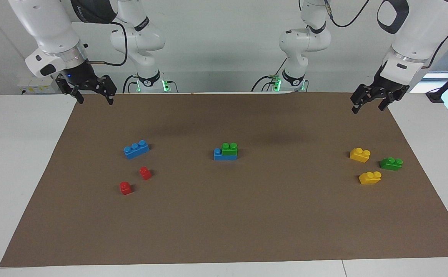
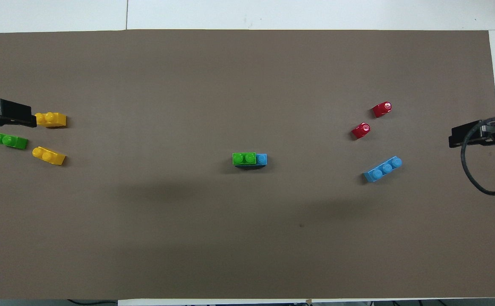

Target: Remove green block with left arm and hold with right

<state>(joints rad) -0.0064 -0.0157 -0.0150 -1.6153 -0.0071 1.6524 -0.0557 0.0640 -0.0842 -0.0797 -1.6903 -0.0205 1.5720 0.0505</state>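
**Two pincers wait spread while the green block sits stacked mid-table**

Two pincers hang with their fingers spread and nothing between them, one over each short side of the table, about halfway along. The left pincer (image 1: 370, 103) is up in the air over the middle of the brown mat's short side at its own end. The right pincer (image 1: 92, 93) hangs the same way over the middle of the opposite short side. Both arms look parked, I'd say so that the middle stays free for the reach to come.

Out from the left pincer, the nearest things are a small cluster: a yellow brick (image 1: 360, 154), a darker green brick (image 1: 391, 164) and a second yellow brick (image 1: 370, 177), near one another but apart. They look like spare pieces, not part of the job.

Well away from both pincers, about midway between them, stands the green block (image 1: 229, 149). It is pressed onto a blue brick (image 1: 224, 155), covering two of its studs and leaving one blue stud bare at the end toward the right arm. That bare end is, I judge, where the right pincer can hold the base down while the left one pulls the green block up and off.

Out from the right pincer lie a loose blue three-stud brick (image 1: 136, 149) and two small red bricks (image 1: 145, 173), all separate.

No part of the task has begun yet.
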